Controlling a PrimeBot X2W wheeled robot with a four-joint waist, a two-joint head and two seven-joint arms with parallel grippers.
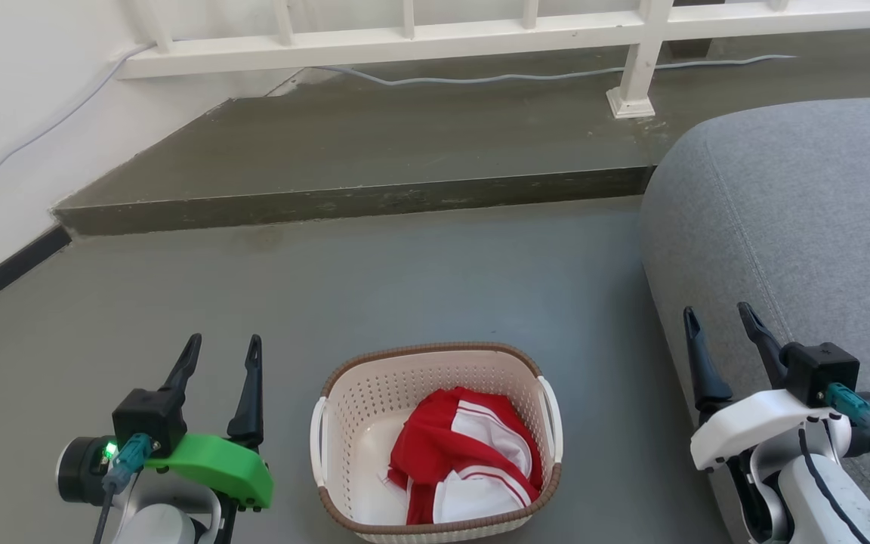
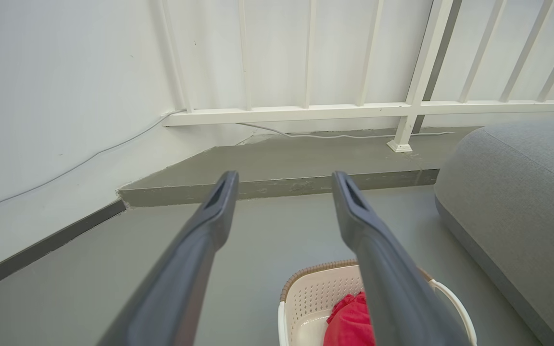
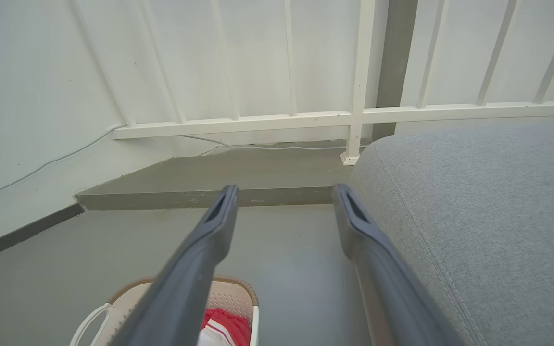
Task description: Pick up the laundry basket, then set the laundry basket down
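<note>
Now, the left hand [image 1: 223,344] hovers low on the left, fingers pointing forward, spread apart and gripping nothing. Just to its right the laundry basket [image 1: 374,393] sits on the grey floor [image 1: 442,279], between the two hands and touched by neither, with a red and white garment [image 1: 465,453] bundled inside. Over on the right, the right hand [image 1: 716,316] hangs in front of the grey sofa [image 1: 805,211], fingers parted, empty as well.

Laundry basket [image 2: 306,300] cut by bottom edge, partly behind left pincer [image 2: 284,178].
</note>
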